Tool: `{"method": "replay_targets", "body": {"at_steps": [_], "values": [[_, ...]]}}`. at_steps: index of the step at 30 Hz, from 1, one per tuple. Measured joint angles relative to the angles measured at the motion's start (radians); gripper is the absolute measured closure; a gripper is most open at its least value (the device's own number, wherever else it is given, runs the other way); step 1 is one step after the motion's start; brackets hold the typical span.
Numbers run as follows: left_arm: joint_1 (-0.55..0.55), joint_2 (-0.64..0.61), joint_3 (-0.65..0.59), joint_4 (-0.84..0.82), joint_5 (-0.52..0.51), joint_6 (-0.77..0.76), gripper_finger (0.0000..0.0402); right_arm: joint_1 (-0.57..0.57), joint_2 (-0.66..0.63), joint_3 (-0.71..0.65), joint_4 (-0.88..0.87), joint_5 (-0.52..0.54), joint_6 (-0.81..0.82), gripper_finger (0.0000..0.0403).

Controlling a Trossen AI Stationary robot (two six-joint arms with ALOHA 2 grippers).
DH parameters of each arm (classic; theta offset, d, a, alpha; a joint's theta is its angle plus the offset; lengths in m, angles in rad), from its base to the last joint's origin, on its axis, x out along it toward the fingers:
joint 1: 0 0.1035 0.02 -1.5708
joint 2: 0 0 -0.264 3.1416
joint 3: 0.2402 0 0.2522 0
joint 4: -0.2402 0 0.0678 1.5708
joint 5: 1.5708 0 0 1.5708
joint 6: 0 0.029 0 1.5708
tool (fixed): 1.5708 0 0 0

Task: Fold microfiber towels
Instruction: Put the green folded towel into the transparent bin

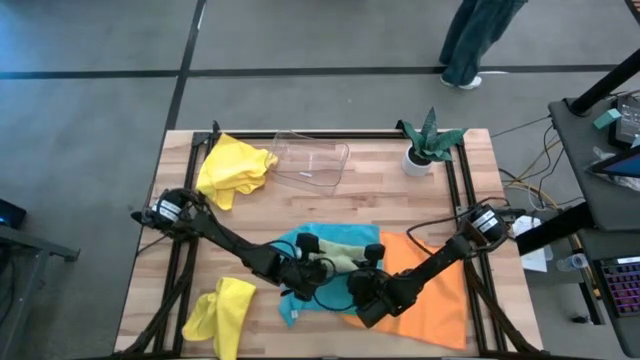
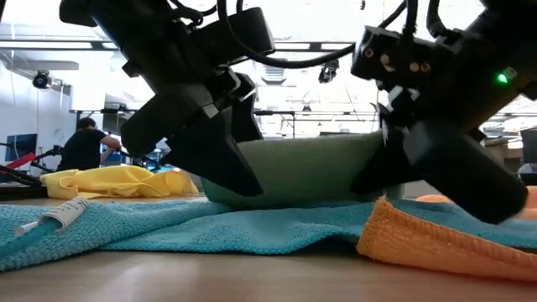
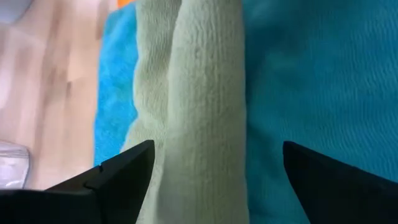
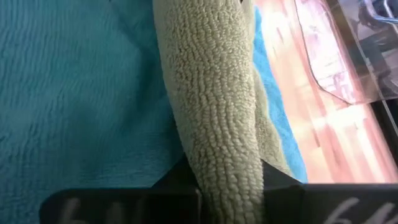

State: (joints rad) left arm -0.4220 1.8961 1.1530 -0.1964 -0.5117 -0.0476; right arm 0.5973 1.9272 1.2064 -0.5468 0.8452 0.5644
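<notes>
The sage green towel point(image 1: 345, 258) lies as a folded roll on the spread turquoise towel point(image 1: 325, 238), between my two grippers. My left gripper point(image 3: 214, 186) is open, with one finger on each side of the roll's left end point(image 3: 199, 124). My right gripper point(image 4: 227, 186) is shut on the roll's other end. In the low view the green towel point(image 2: 302, 172) spans from my left gripper point(image 2: 220, 164) to my right gripper point(image 2: 401, 164), its underside on the turquoise towel point(image 2: 210, 222). The orange towel point(image 1: 430, 290) lies flat under my right arm. My left gripper's fingers point(image 3: 121, 177) stand beside the green roll; whether one touches it I cannot tell. My right gripper is shut at the roll's right end point(image 4: 221, 149), with at most a thin edge between its two fingers. The fingers slant down from the table's right side. The roll runs on away from them, sagging onto the turquoise towel.
One yellow towel point(image 1: 235, 165) lies crumpled at the far left, another yellow towel point(image 1: 220, 315) at the near left edge. A clear plastic tray point(image 1: 312, 160) and a potted plant point(image 1: 425, 145) stand along the far edge. A person's legs point(image 1: 480, 40) show beyond the table.
</notes>
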Motion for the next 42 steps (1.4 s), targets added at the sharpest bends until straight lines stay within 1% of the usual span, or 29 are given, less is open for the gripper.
{"method": "replay_targets", "body": {"at_steps": [6, 9, 18, 25, 42], "values": [[0.007, 0.000, -0.003, 0.006, -0.041, -0.007, 0.0067, 0.000, -0.034, 0.000, -0.002, 0.003, 0.002, 0.0385], [0.010, 0.000, -0.012, 0.005, -0.073, -0.025, 0.0067, 0.000, -0.035, 0.000, -0.001, 0.008, 0.003, 0.0385], [0.010, 0.000, -0.046, 0.006, -0.113, -0.055, 0.0067, 0.000, -0.035, 0.000, 0.000, 0.007, 0.019, 0.0385], [0.014, 0.000, -0.073, 0.005, -0.123, -0.078, 0.0067, 0.000, -0.035, 0.001, 0.002, -0.009, 0.018, 0.0384], [0.015, 0.000, -0.075, 0.051, -0.124, -0.078, 0.0067, 0.000, -0.035, 0.002, 0.002, -0.012, 0.018, 0.0384]]}}
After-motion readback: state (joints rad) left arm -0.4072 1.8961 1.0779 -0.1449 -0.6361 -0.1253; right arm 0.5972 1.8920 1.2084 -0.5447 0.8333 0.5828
